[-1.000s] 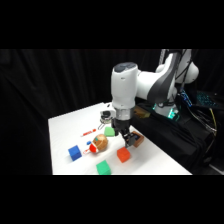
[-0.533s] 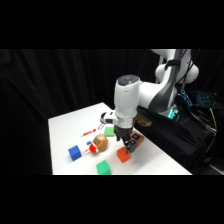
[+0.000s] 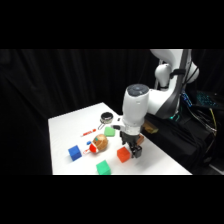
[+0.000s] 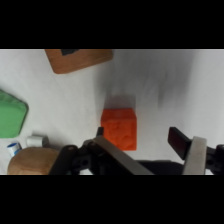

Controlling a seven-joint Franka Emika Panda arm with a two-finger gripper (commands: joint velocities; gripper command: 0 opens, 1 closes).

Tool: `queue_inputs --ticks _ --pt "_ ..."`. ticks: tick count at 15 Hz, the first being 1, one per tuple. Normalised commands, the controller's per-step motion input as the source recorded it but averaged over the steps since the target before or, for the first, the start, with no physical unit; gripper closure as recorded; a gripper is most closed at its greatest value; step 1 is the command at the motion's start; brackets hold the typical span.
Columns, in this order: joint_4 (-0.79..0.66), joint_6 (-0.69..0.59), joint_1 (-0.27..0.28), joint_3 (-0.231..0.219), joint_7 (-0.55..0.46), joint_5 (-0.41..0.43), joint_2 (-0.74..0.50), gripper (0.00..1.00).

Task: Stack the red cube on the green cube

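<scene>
Gripper: the gripper (image 4: 145, 142) hangs low over the white table (image 3: 65, 125). In the wrist view its two fingers stand well apart with nothing between them; one finger (image 4: 181, 141) shows clear of the cube, the other sits at the cube's near lower corner.
Red cube: the red cube (image 4: 119, 128) rests on the table, near the table's front right in the side view (image 3: 123, 154), just beside the gripper and off to one side of the gap between the fingers, not centred in it.
Green cube: the green cube (image 3: 103, 167) sits near the table's front edge, a short way from the red cube and apart from it. Nothing is on top of it.
Other things: a blue cube (image 3: 75, 152), a round wooden piece (image 3: 99, 143) and a paler green block (image 3: 110, 131) lie around the middle; a brown wooden block (image 4: 79, 59) lies beyond the red cube in the wrist view.
Step, as I judge it: lining up to grasp the red cube; the stack is not begun.
Risk: the cube is off-centre, so descending now could land a finger on its top or nudge it sideways.
Risk: closing skewed could twist the cube and make a crooked placement on the green cube.
</scene>
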Motion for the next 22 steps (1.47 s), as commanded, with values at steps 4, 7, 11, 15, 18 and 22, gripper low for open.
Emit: queue_inputs --ticks 4,7,11,15,18,22 --pt "-0.08 0.3 0.286 -0.317 0.42 -0.353 0.04 0.0" --pt "-0.05 0.22 0.233 -0.279 0.35 -0.304 0.01 0.0" --pt "0.03 0.18 0.081 -0.109 0.13 -0.122 0.08 0.0" --pt "0.11 0.21 0.001 -0.055 -0.04 -0.018 0.16 0.0" --pt "0.11 0.25 -0.004 -0.085 -0.16 0.029 0.14 0.0" --pt "0.1 0.17 -0.039 -0.051 -0.26 0.119 0.11 0.0"
